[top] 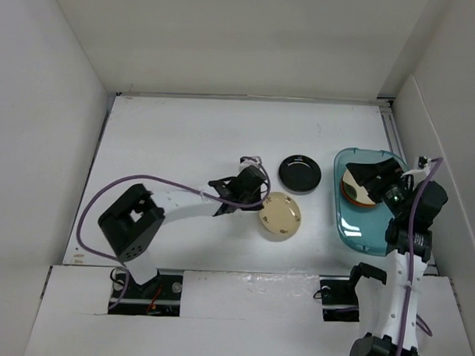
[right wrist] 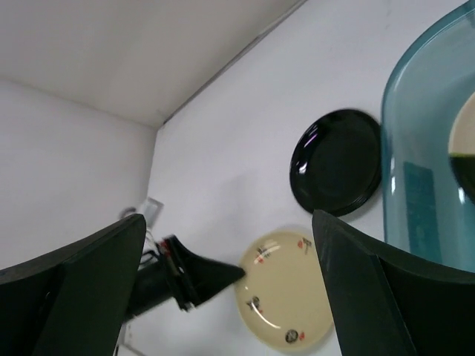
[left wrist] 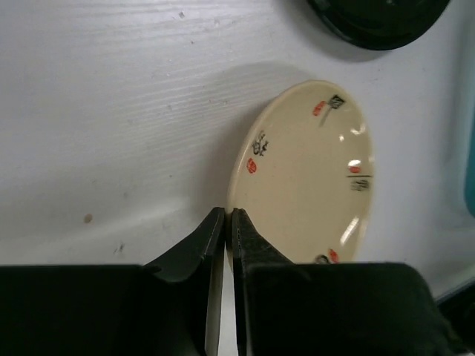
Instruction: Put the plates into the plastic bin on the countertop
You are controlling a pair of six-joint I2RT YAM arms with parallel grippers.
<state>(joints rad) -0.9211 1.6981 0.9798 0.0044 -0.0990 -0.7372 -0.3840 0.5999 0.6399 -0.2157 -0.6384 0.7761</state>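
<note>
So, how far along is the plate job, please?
Done: a stack of plates lies in the translucent teal plastic bin. In hand: the left gripper is shut on the rim of the cream round plate. Left: that plate and the glossy black round plate on the white countertop.

The cream round shallow plate (left wrist: 304, 174) carries 5 pairs of small red and black marks around its inner rim. The glossy black round plate (top: 300, 173) is plain. Inside the translucent teal-blue plastic bin (top: 353, 233), a beige plate (top: 352, 184) lies over an orange plate (top: 350, 200). The flat white countertop (top: 184, 145) has a few dark specks. The left gripper (left wrist: 228, 216) is black and its cable (top: 144, 180) purple.
</note>
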